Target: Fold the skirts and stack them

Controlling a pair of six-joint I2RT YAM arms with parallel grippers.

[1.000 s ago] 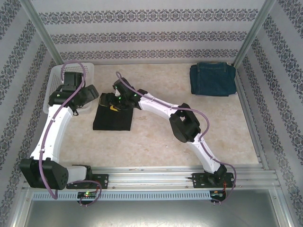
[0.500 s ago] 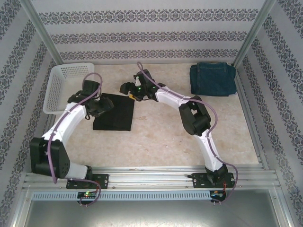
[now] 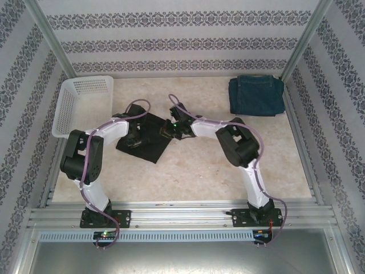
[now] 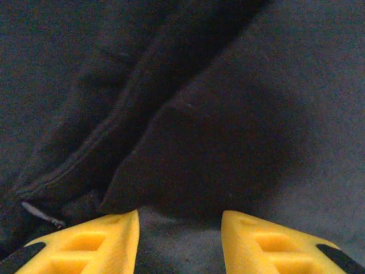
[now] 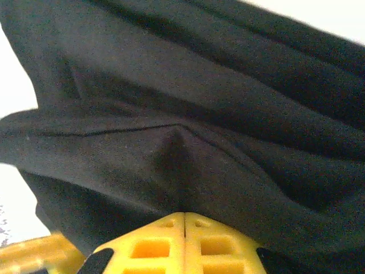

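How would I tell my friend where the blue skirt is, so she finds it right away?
Look at the pale table, then its far right corner. The blue denim skirt lies there folded into a neat square, all alone. The black skirt is darker and rumpled, in the middle of the table.

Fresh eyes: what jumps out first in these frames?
The black skirt lies skewed left of centre, worked from both sides: the right end effector is shut on a puckered fold, and the left end effector straddles another fold, jaws apart. A folded denim skirt sits far right, and a white mesh basket far left.
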